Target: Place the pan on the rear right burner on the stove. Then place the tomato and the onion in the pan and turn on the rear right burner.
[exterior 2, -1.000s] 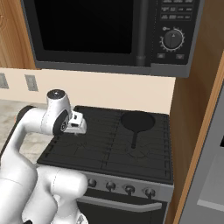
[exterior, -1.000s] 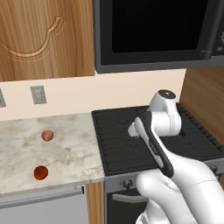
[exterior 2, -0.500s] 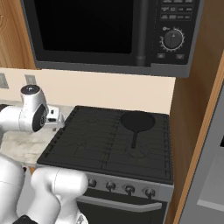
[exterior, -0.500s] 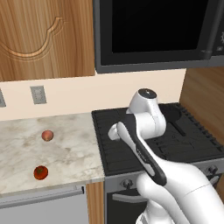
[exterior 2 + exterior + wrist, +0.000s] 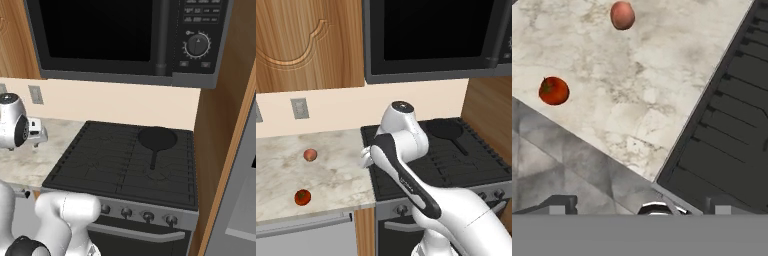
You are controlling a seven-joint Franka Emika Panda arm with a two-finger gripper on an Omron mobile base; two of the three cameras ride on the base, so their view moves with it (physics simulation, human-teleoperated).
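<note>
Pan [image 5: 157, 138] on stove [image 5: 100, 165], no readable writing; tomato [image 5: 302, 197] on counter [image 5: 331, 175].

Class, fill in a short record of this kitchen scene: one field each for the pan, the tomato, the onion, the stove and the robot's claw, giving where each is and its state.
pan: flat round matte-black frying pan sits on the rear right burner, handle toward the front
tomato: glossy red-orange tomato on the marble counter, near its front edge
onion: pale peach-pink onion on the counter, behind the tomato
stove: black gas stove, no flame visible
claw: claw open, empty, above the counter's right end beside the stove
</note>
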